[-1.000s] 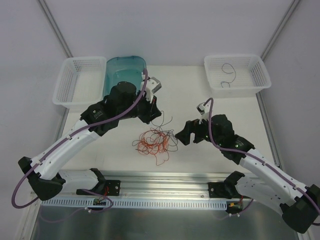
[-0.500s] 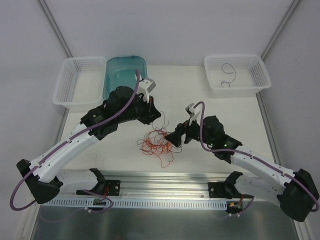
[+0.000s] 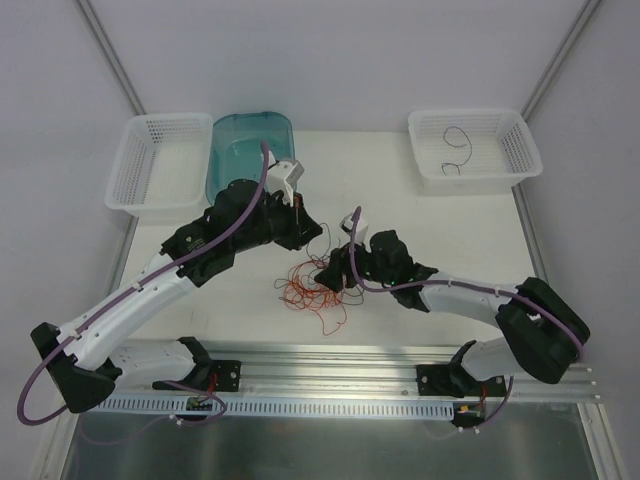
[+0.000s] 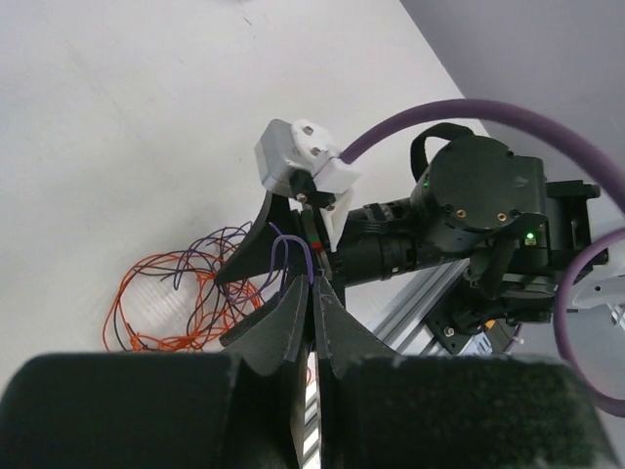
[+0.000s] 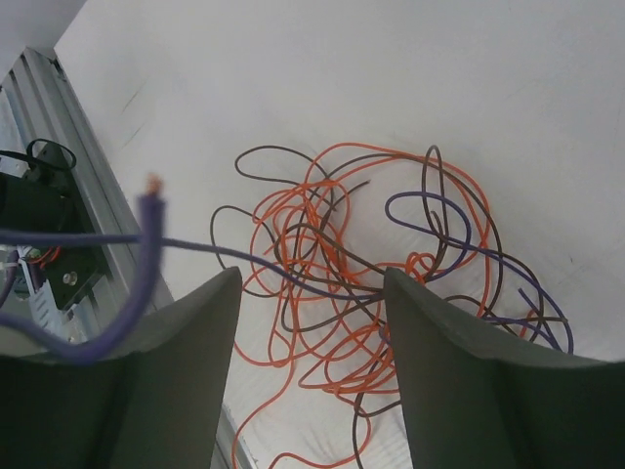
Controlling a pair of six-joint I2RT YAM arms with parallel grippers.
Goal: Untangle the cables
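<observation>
The cables [image 3: 312, 285] lie in a loose tangle of orange-red, black and dark purple strands on the white table [image 3: 420, 225]. My left gripper [image 3: 303, 222] hangs well above and behind the tangle, shut on a purple cable [image 4: 310, 256] that rises from the heap to its fingertips [image 4: 298, 293]. My right gripper [image 3: 336, 276] is low over the tangle's right side. In the right wrist view it is open [image 5: 312, 278], its fingers straddling the orange and black loops [image 5: 361, 254]. A taut purple strand [image 5: 244, 252] crosses between them.
A white basket [image 3: 150, 165] and a teal bin [image 3: 245, 145] stand at the back left. Another white basket [image 3: 475, 148] at the back right holds a black cable [image 3: 455, 150]. An aluminium rail [image 3: 330, 365] runs along the near edge.
My right arm has swung left and down onto the tangle, and its jaws have narrowed. The left gripper has stayed in place, still holding the purple cable.
</observation>
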